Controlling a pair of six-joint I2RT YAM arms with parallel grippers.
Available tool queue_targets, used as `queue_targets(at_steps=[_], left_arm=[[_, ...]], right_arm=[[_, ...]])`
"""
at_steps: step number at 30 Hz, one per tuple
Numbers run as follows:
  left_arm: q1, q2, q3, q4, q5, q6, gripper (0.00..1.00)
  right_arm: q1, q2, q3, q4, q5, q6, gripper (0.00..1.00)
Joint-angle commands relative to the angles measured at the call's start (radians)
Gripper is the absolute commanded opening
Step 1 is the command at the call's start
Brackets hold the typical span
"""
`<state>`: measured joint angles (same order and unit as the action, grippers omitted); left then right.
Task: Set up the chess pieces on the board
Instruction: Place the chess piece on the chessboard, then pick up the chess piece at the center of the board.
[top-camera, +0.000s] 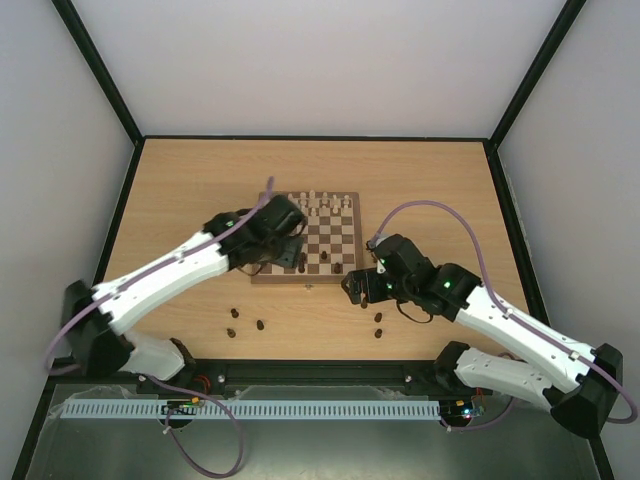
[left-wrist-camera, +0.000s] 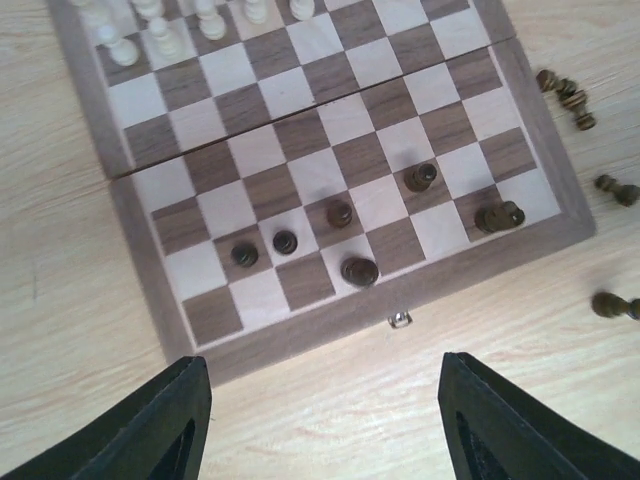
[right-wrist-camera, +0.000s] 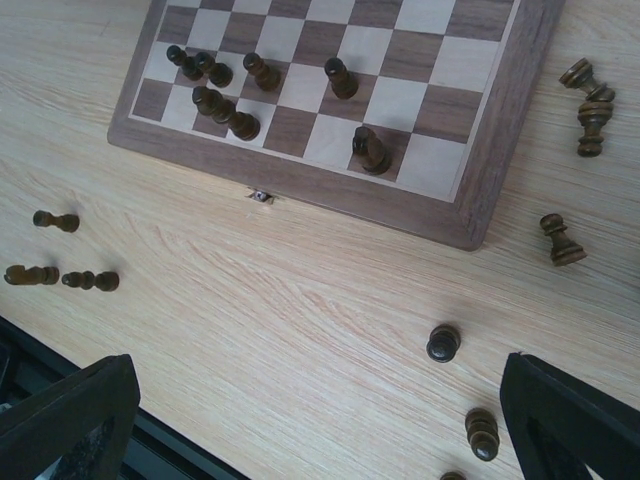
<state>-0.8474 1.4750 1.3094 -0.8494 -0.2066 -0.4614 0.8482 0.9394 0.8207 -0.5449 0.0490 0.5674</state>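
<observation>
The board lies mid-table. Several dark chess pieces stand on its near rows, among them one on the nearest row and another further in. One stands by the near right corner. My left gripper hangs open over bare table just in front of the board's near edge, holding nothing. My right gripper is open off the near right corner, empty. Two loose dark pieces stand by its right finger.
Pale chessmen line the board's far rows. More dark pieces lie on the table, three to the near left and others right of the board. A small metal clasp juts from the board's near edge.
</observation>
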Motion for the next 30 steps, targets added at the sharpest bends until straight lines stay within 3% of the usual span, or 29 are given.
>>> queue_targets(at_steps=[1, 4, 8, 11, 14, 21, 30], left_arm=[[-0.019, -0.207, -0.127, 0.024, -0.015, -0.086, 0.67], [-0.047, -0.37, -0.197, 0.069, -0.011, -0.128, 0.69], [-0.057, -0.473, -0.275, 0.087, 0.008, -0.168, 0.8], [-0.068, -0.503, -0.329, 0.095, 0.027, -0.184, 0.98], [-0.08, -0.522, -0.381, 0.107, 0.035, -0.196, 0.99], [-0.082, -0.548, -0.438, 0.121, 0.038, -0.197, 0.99], [-0.083, -0.554, -0.432, 0.127, 0.047, -0.184, 0.99]], right_arm=[[0.007, 0.027, -0.012, 0.0, -0.029, -0.015, 0.99], [0.013, 0.035, -0.011, -0.004, -0.022, -0.007, 0.99], [0.02, 0.062, -0.003, -0.025, 0.021, 0.028, 0.99], [0.022, 0.101, -0.007, -0.052, 0.059, 0.061, 0.99], [0.039, 0.148, -0.003, -0.074, 0.109, 0.113, 0.98], [0.066, 0.269, -0.024, -0.071, 0.157, 0.165, 0.76], [0.066, 0.399, -0.02, -0.058, 0.178, 0.159, 0.6]])
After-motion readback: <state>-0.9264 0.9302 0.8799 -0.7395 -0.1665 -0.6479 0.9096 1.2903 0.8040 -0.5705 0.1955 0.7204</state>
